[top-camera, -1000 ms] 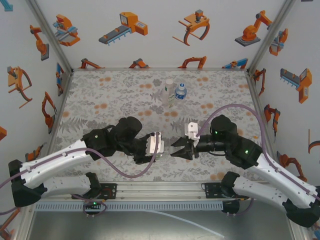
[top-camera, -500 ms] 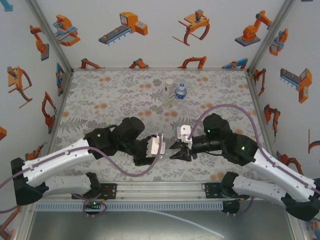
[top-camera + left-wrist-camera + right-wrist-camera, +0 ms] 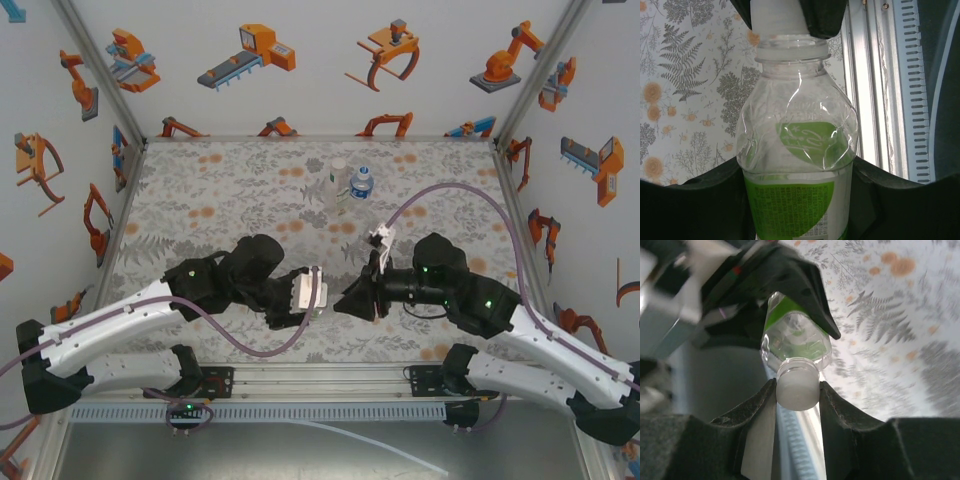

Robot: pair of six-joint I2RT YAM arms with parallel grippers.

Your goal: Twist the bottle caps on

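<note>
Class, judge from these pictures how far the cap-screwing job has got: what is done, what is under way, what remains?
Done: nothing for certain; whether the tall bottle and the blue-labelled bottle are capped is too small to tell. In hand: the left jaws grip the green bottle, and the right jaws pinch a white cap sitting on its neck. Left: tightening that cap.

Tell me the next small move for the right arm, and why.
Probably rotate the right gripper to turn the white cap tighter. It is clamped on the cap, which sits on the neck of the green-labelled bottle, and the left gripper grips the bottle's body.
</note>
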